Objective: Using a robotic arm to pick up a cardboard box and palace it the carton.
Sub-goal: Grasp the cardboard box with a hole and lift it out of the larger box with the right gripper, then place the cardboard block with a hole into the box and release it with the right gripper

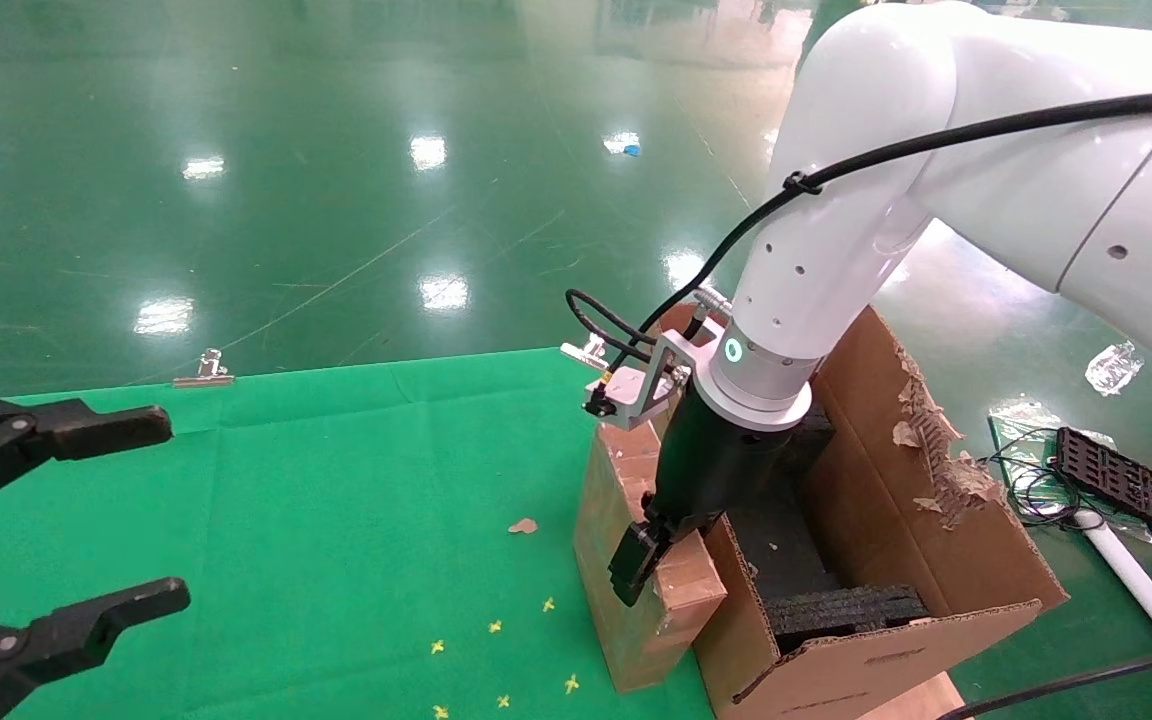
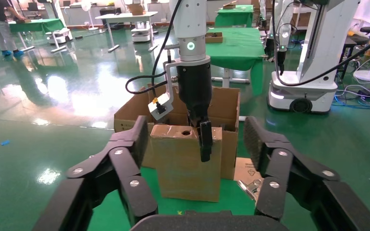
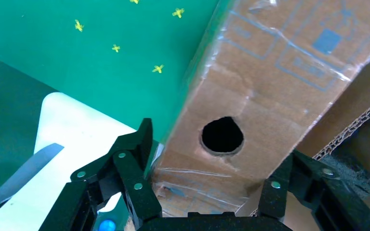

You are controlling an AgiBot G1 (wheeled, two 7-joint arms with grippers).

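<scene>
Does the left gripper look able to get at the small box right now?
Probably not easily. The left gripper sits open high above the left edge of the green table, and the right gripper already straddles the top of the box, which stands against the carton.

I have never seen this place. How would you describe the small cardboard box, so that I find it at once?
Look at the green table, then at the large carton with torn flaps at its right edge. The small box stands upright on the table against the carton's left wall, with the right gripper open over its top. Unlike the carton, it is slim, closed and taped, with a round hole on top.
</scene>
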